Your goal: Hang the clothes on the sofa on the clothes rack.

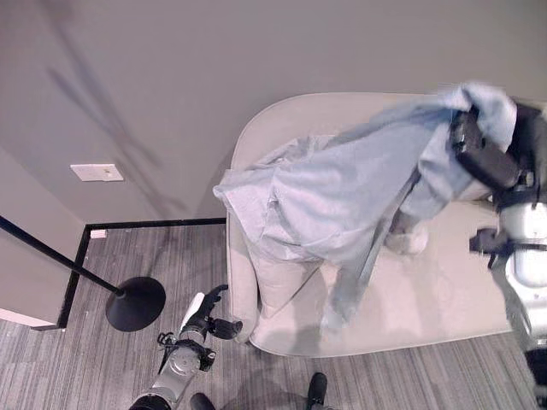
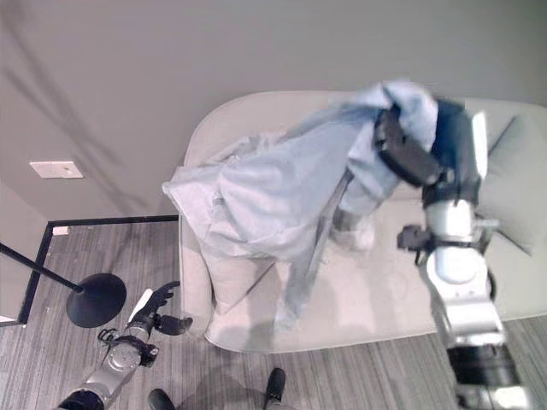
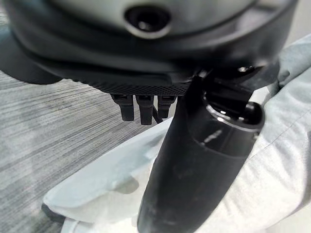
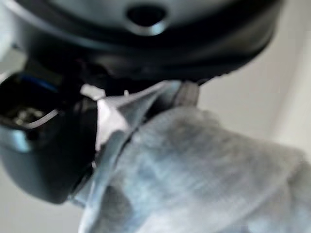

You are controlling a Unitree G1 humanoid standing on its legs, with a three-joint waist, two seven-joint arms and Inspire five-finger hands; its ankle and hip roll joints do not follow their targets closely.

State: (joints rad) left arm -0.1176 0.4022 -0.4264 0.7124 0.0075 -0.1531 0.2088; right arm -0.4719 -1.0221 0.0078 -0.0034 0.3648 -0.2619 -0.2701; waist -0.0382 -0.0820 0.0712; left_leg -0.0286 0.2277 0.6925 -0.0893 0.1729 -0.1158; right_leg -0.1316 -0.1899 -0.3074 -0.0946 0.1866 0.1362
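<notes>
A cream sofa (image 1: 444, 299) stands against a plain grey wall (image 1: 171, 85), on grey striped carpet (image 1: 111, 256) edged by a black strip along the wall's foot. A white wall plate (image 1: 97, 172) sits low on the wall, and the clothes rack (image 1: 132, 303), a black round base with a slanting pole, stands on the carpet off the sofa's left end. The right hand (image 2: 410, 154) is raised over the sofa's back edge, its fingers pinching a pale blue garment (image 1: 342, 196) that hangs across the left armrest and seat. The left hand (image 1: 203, 314) hovers low beside that armrest, fingers spread and holding nothing.
</notes>
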